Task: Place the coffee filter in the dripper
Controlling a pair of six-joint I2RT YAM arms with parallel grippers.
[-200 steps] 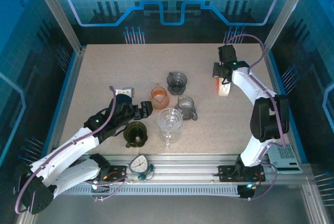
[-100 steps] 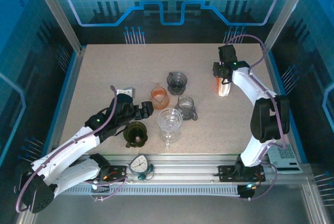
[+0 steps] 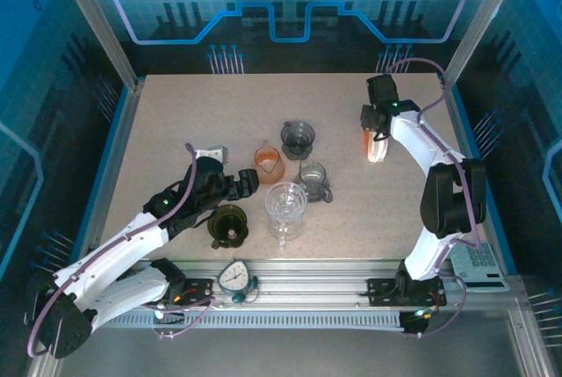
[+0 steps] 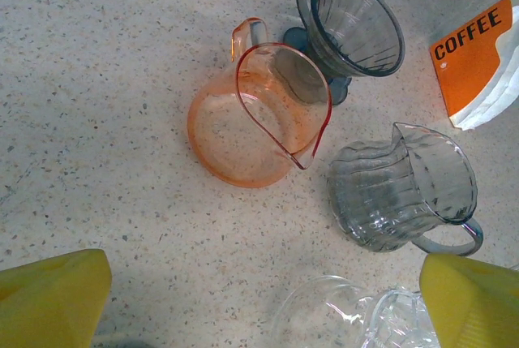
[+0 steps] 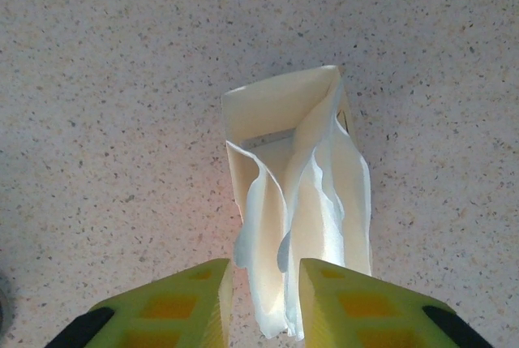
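Note:
An orange pack marked COFFEE (image 3: 376, 148) stands at the right of the table, with white coffee filters (image 5: 304, 202) sticking out of its open top. My right gripper (image 3: 376, 127) hangs at a slant over it. In the right wrist view that gripper (image 5: 265, 299) is open by a narrow gap, and the filters' upper edges sit between its yellow fingers (image 5: 190, 303). The grey ribbed dripper (image 3: 299, 138) stands mid-table, also in the left wrist view (image 4: 350, 23). My left gripper (image 3: 242, 185) rests wide open and empty (image 4: 263, 307) left of the glassware.
An orange jug (image 4: 255, 117), a clear ribbed mug (image 4: 405, 190) and a tall clear glass vessel (image 3: 286, 206) cluster around the dripper. A dark olive cone-shaped vessel (image 3: 228, 224) sits near the left arm. A scale (image 3: 235, 277) lies at the front rail.
My right gripper's jaws have parted slightly over the filter pack. Neither arm has visibly shifted, and the left gripper stays wide open.

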